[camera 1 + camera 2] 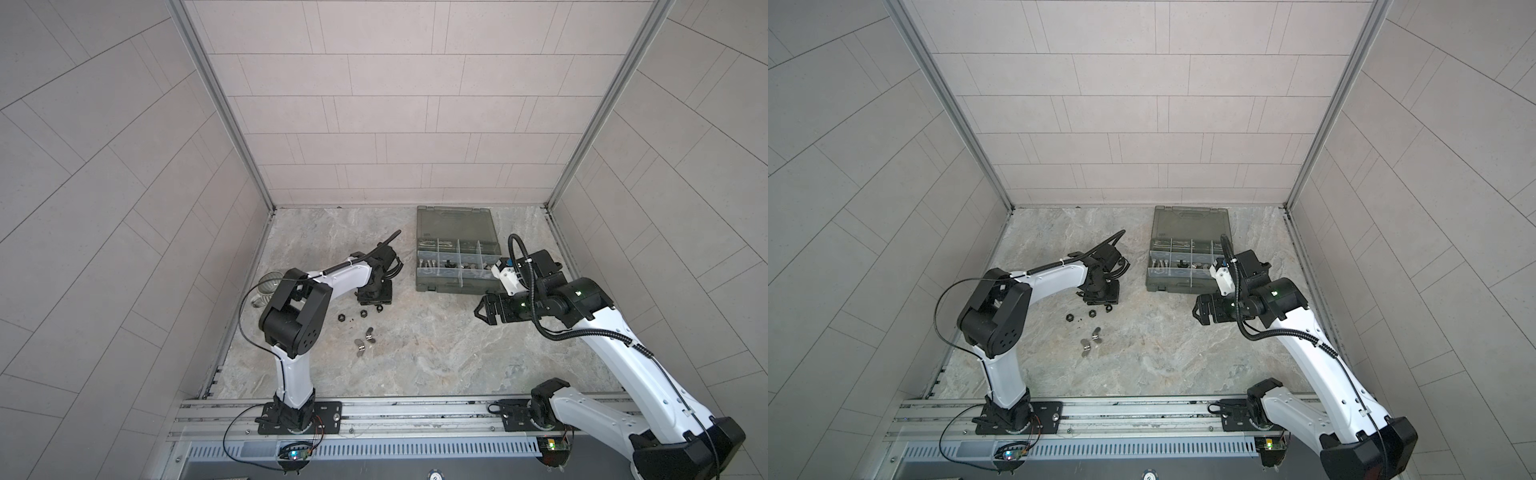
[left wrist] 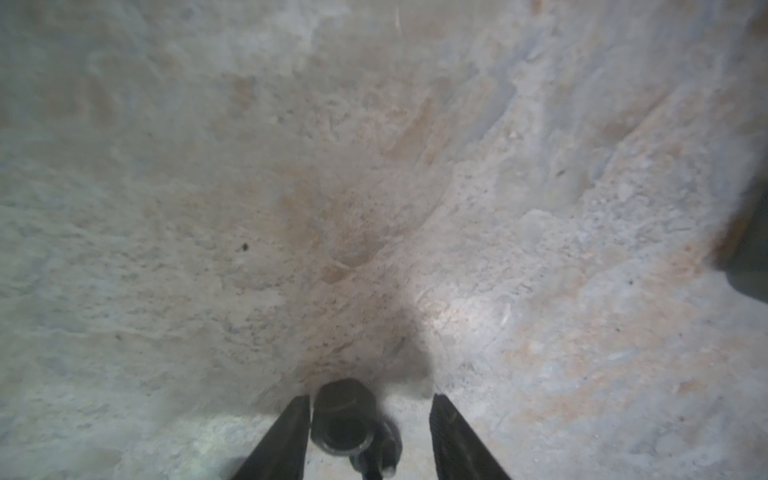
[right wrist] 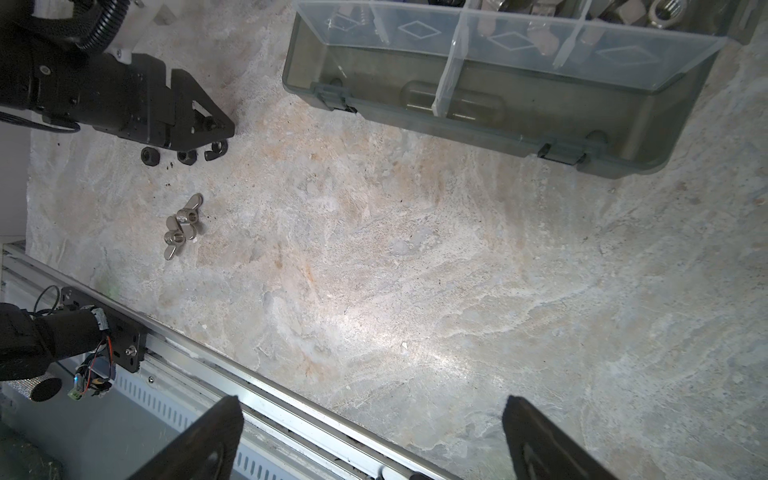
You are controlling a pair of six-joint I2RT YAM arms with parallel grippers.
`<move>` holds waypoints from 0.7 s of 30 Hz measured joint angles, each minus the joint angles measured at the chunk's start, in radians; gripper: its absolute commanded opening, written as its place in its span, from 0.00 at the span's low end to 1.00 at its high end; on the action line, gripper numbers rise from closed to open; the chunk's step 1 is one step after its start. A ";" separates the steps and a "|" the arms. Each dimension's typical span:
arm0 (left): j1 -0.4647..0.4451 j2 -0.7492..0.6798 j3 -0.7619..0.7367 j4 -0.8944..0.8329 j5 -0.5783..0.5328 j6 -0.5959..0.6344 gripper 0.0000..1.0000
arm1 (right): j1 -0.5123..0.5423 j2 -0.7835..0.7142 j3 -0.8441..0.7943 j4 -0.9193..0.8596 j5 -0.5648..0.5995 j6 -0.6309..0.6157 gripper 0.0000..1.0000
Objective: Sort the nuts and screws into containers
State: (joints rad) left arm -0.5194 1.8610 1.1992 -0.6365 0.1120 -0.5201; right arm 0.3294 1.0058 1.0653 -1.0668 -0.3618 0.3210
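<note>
My left gripper (image 1: 374, 297) stands low on the marble table, open. In the left wrist view a black hex nut (image 2: 343, 419) lies between its fingers, close against one finger (image 2: 291, 432) and clear of the other. A black wing nut (image 2: 384, 449) lies just behind it. More black nuts (image 1: 340, 318) and two silver wing nuts (image 1: 360, 344) lie on the table near it. The grey organizer box (image 1: 432, 284) is open, with silver screws (image 1: 428, 263) and nuts in its containers. My right gripper (image 1: 482, 311) hovers open and empty in front of the box.
A ribbed mug (image 1: 266, 286) stands behind the left arm's elbow. The box's lid (image 1: 455, 224) lies flat towards the back wall. An aluminium rail (image 1: 374, 409) runs along the table's front edge. Walls close in the left, right and back.
</note>
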 measured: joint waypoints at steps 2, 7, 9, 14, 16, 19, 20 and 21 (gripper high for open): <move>-0.001 -0.025 -0.023 0.000 0.000 -0.004 0.53 | 0.000 0.000 0.000 0.000 0.000 0.000 0.99; -0.012 -0.057 -0.056 -0.006 0.000 -0.015 0.53 | 0.000 0.000 0.000 0.000 0.000 0.000 0.99; -0.024 -0.057 -0.057 -0.004 0.000 -0.019 0.53 | 0.000 0.000 0.000 0.000 0.000 0.000 0.99; -0.048 -0.056 -0.058 -0.002 -0.001 -0.033 0.53 | 0.000 -0.010 0.000 0.000 0.000 0.000 0.99; -0.054 -0.055 -0.058 -0.002 -0.001 -0.035 0.53 | 0.000 -0.017 -0.001 0.000 0.000 0.000 0.99; -0.059 -0.046 -0.058 0.001 -0.005 -0.039 0.52 | 0.000 -0.029 -0.005 -0.001 0.000 0.000 0.99; -0.059 -0.041 -0.058 0.002 -0.007 -0.040 0.52 | 0.000 -0.034 -0.006 -0.003 0.000 0.000 0.99; -0.059 -0.036 -0.058 0.002 -0.010 -0.040 0.52 | 0.000 -0.037 -0.007 -0.004 0.000 0.000 0.99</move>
State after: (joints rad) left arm -0.5785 1.8248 1.1416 -0.6346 0.1020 -0.5602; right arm 0.3290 0.9684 1.0580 -1.0710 -0.3614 0.3210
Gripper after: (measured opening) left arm 0.522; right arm 0.992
